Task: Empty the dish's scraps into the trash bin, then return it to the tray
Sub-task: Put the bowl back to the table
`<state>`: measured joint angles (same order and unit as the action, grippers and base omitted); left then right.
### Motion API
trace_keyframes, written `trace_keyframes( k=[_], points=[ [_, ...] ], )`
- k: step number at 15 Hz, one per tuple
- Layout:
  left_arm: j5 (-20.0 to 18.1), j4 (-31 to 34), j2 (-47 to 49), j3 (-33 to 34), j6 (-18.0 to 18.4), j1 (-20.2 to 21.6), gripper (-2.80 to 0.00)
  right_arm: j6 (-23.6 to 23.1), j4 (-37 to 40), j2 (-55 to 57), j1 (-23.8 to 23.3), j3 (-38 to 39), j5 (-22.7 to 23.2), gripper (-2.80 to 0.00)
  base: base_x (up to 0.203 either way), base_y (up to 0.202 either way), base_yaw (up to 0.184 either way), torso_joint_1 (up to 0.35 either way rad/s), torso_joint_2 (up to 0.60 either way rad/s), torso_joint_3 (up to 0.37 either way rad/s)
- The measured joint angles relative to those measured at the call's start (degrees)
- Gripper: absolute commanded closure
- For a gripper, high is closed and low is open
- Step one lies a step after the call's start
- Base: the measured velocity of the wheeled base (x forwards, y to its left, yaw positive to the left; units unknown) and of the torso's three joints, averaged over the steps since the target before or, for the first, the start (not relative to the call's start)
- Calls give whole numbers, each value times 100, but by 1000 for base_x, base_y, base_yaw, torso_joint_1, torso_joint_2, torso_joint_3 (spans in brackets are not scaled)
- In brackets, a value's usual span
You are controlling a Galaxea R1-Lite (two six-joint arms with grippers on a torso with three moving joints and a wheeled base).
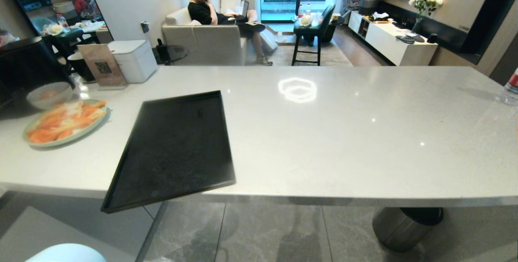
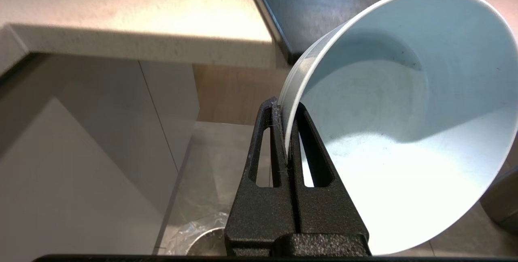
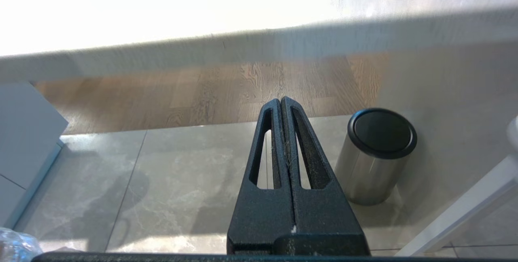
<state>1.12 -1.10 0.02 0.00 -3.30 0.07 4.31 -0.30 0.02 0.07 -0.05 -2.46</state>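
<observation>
At the head view's lower left edge the dish (image 1: pixel 66 252) shows only as a cut-off rim; the left hand (image 2: pixel 286 132) pinches its wall, empty inside. The black tray (image 1: pixel 174 148) overhangs the tabletop (image 1: pixel 344 140). The right hand (image 3: pixel 282 110) is closed, empty.

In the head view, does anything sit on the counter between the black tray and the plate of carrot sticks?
No. In the head view, only bare white countertop separates the tray from the plate of carrot sticks; nothing stands in that gap.

No legible text. Brown card (image 1: pixel 102 64), upper left of head view, carries a QR code, unreadable.
</observation>
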Motion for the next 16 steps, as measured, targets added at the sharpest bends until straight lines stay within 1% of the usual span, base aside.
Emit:
trace_keyframes(
  k=[7,9,13,16],
  points=[
    [2,0,0,0,1,0,0,5,1,0,0,0,1,0,0,0,0,211,-580,-367],
    [0,0,0,0,0,0,0,-6,8,0,0,2,3,0,0,0,0,178,-444,-273],
    [0,0,0,0,0,0,0,2,1,0,0,0,3,0,0,0,0,139,-348,-206],
    [0,2,0,0,2,0,0,48,1,0,0,2,-6,0,0,0,0,7,-14,-8]
  ],
)
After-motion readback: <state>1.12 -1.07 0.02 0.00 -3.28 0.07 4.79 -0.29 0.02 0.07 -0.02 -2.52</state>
